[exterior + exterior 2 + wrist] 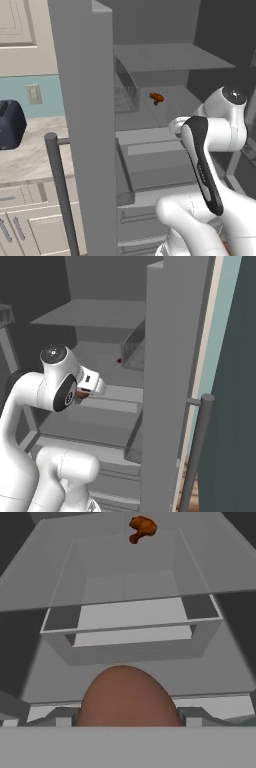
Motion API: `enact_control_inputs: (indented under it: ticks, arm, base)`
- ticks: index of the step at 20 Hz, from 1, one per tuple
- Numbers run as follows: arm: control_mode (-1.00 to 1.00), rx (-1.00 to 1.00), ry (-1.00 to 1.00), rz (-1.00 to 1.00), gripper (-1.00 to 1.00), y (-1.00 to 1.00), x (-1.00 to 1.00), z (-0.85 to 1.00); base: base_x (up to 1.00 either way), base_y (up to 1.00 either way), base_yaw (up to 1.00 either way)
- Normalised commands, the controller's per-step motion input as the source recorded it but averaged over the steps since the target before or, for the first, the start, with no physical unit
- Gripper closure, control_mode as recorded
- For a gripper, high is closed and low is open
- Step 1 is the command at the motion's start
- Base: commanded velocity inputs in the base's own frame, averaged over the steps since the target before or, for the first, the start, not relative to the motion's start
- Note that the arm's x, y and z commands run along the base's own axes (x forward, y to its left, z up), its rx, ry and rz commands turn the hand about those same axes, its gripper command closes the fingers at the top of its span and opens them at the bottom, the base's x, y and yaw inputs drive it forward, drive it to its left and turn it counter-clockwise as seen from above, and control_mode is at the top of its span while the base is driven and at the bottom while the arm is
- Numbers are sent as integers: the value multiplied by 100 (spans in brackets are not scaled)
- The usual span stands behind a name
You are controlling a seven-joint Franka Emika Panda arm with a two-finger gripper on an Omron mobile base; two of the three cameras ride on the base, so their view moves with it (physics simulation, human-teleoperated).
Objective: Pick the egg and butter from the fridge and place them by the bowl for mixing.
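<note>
The egg (127, 694), reddish-brown and rounded, sits between my fingertips low in the hand view, with my gripper (128, 719) shut on it. From the right base view the gripper (86, 394) hangs in front of the open fridge (165, 381), a sliver of brown egg (81, 396) showing at the hand. The fridge's grey door (85, 125) stands open at the left of the left base view, and my arm's elbow (220, 125) covers the hand there. The butter and the bowl are out of view.
An orange-brown lumpy item (141, 528) lies on the grey shelf beyond a clear drawer (130, 627), and also shows as (156, 98). The door's bar handle (60, 190) juts out at the left. A dark toaster (10, 125) stands on the counter.
</note>
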Motion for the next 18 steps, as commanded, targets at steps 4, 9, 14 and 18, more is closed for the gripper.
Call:
enact_control_inputs:
  ticks: [4,9,14,18]
  arm:
    - [100,0,0,0,100,0,0,0]
    - [100,0,0,0,100,0,0,0]
    - [100,0,0,0,100,0,0,0]
    - [100,0,0,0,100,0,0,0]
  base:
    - [-55,0,-4]
    - [-69,0,-5]
    - [-70,0,-2]
    - [-73,0,0]
